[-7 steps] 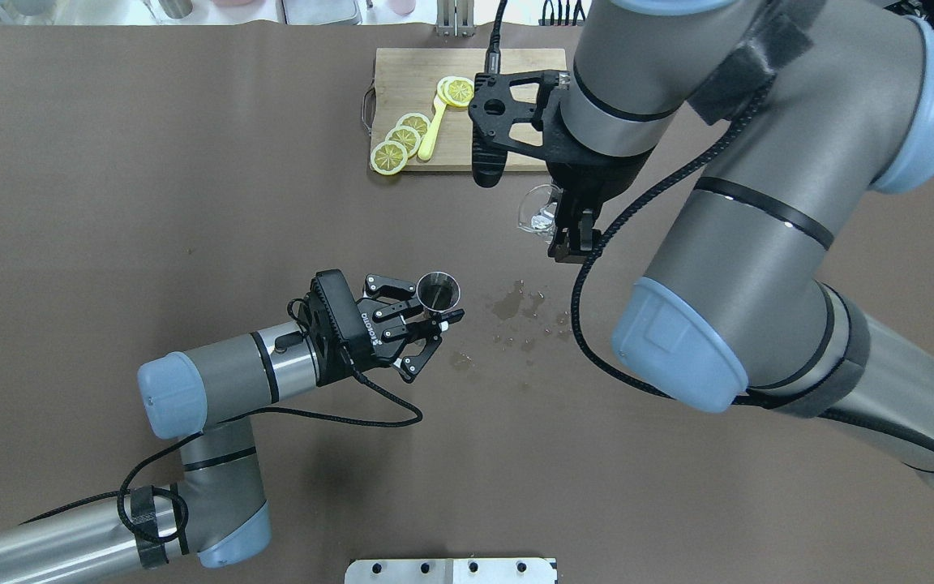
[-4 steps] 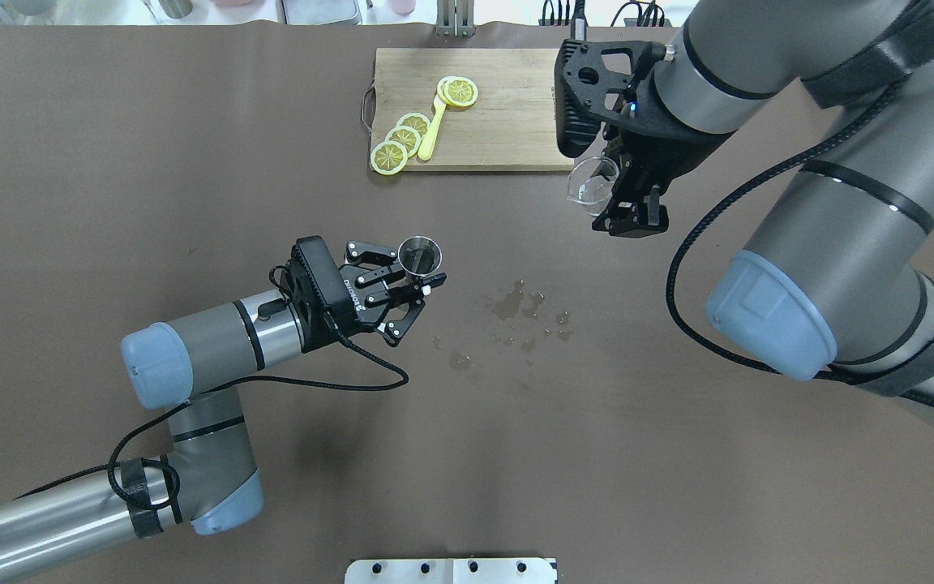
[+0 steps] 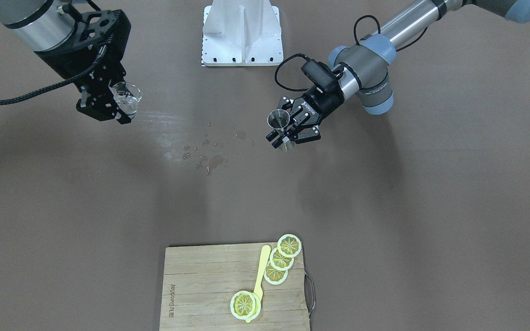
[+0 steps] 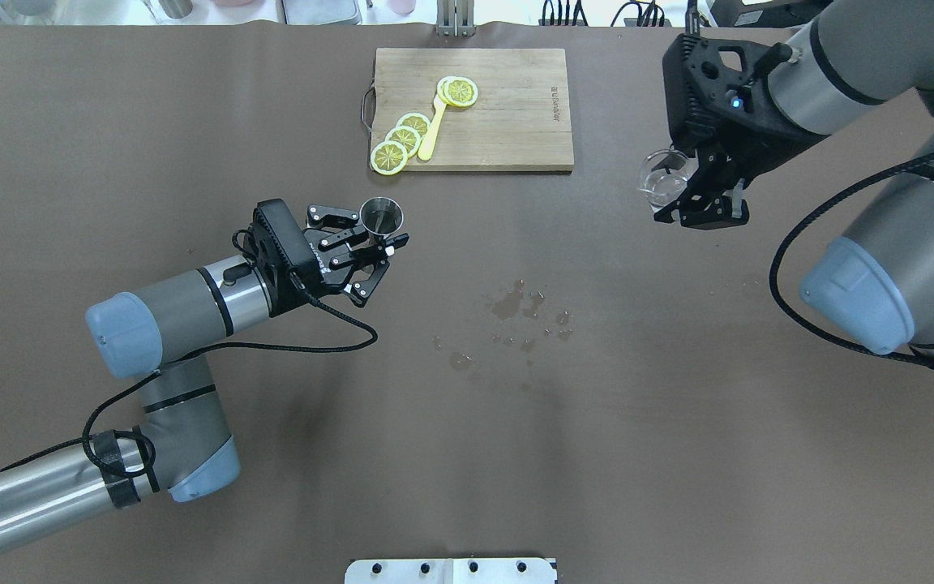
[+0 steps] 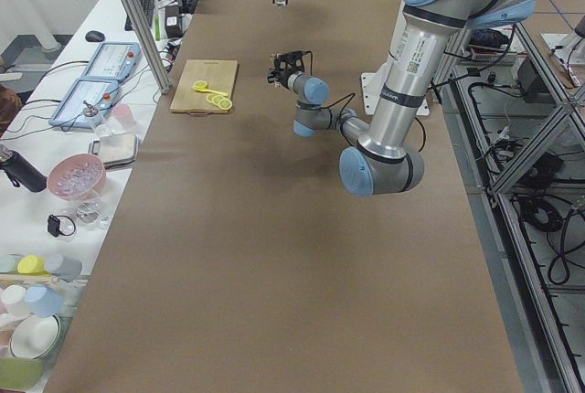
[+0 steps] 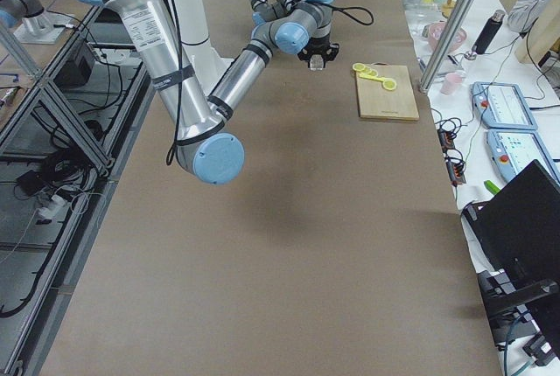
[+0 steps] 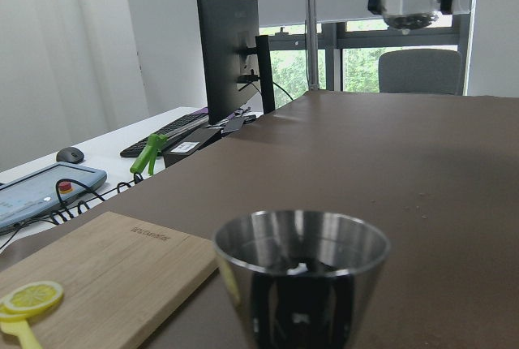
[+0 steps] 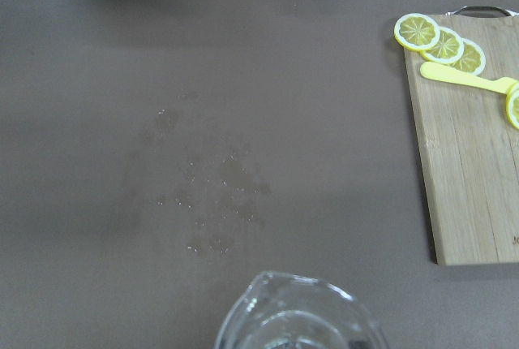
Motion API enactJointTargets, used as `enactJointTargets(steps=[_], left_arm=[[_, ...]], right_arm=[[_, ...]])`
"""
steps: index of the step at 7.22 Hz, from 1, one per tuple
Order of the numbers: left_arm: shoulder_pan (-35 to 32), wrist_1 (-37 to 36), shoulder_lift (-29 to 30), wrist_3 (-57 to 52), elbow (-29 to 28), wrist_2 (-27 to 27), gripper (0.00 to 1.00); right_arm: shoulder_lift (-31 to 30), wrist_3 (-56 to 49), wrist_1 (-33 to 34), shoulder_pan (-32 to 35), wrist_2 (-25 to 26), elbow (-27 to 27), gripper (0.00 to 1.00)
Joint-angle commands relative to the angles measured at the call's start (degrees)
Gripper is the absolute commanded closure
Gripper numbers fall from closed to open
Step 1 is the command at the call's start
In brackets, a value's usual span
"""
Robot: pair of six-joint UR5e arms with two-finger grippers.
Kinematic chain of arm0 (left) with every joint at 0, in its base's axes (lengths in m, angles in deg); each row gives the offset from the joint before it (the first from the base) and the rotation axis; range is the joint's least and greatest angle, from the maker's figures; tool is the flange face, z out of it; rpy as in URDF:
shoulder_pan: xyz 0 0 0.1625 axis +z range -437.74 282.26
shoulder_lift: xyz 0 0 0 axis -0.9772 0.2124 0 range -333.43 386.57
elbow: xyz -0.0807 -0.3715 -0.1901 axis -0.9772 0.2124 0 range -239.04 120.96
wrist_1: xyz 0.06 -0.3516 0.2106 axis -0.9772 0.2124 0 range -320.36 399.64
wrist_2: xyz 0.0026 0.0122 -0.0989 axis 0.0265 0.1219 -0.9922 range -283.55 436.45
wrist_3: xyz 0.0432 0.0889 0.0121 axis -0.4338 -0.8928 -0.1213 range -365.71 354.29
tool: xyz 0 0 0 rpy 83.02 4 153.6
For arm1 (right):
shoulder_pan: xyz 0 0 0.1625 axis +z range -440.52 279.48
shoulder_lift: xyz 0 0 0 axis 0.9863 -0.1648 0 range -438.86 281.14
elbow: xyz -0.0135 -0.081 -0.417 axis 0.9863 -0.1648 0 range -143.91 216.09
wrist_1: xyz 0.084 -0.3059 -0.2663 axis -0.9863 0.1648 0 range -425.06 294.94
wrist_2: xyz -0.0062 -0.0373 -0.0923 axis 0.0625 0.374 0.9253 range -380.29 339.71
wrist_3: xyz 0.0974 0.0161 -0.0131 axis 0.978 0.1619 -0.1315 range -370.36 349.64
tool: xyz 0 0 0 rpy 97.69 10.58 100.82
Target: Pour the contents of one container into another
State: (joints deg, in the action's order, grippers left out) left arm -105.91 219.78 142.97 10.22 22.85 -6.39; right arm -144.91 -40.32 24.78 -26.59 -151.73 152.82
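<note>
The steel jigger [image 4: 381, 216] stands upright above the table left of centre, with my left gripper [image 4: 387, 242] shut on its narrow waist. It shows again in the front view, jigger [image 3: 278, 119] in left gripper [image 3: 282, 138]. In the left wrist view the jigger [image 7: 300, 280] fills the bottom, dark inside. The clear glass cup [image 4: 665, 180] hangs far to the right, held roughly level in my shut right gripper [image 4: 698, 217]. The front view has the cup [image 3: 127, 98] at upper left. Its rim [image 8: 298, 310] shows at the bottom of the right wrist view.
A wooden cutting board [image 4: 507, 122] at the back centre carries lemon slices [image 4: 402, 138] and a yellow spoon [image 4: 432, 131]. Spilled drops [image 4: 524, 312] wet the brown table between the arms. A white mounting plate [image 4: 451, 570] sits at the near edge.
My right arm has swung well to the right and back with the glass cup. The left arm has drawn left and toward the board, still holding the jigger.
</note>
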Motion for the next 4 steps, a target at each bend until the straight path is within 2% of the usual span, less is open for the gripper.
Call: enactJointTargets(steps=[1, 3, 4], left_arm=[[-2.1, 0.1, -1.9, 0.0, 0.1, 0.9, 1.00], [-2.9, 0.4, -3.1, 0.3, 0.2, 2.1, 1.00], [-4.4, 0.3, -3.7, -0.3, 0.4, 3.4, 1.00]], right_arm=[[-7.8, 0.1, -13.0, 4.0, -4.1, -2.9, 1.00], [-12.0, 0.3, -27.9, 8.1, -9.8, -11.0, 1.00], [-13.2, 0.4, -32.8, 8.8, -10.5, -14.0, 1.00]])
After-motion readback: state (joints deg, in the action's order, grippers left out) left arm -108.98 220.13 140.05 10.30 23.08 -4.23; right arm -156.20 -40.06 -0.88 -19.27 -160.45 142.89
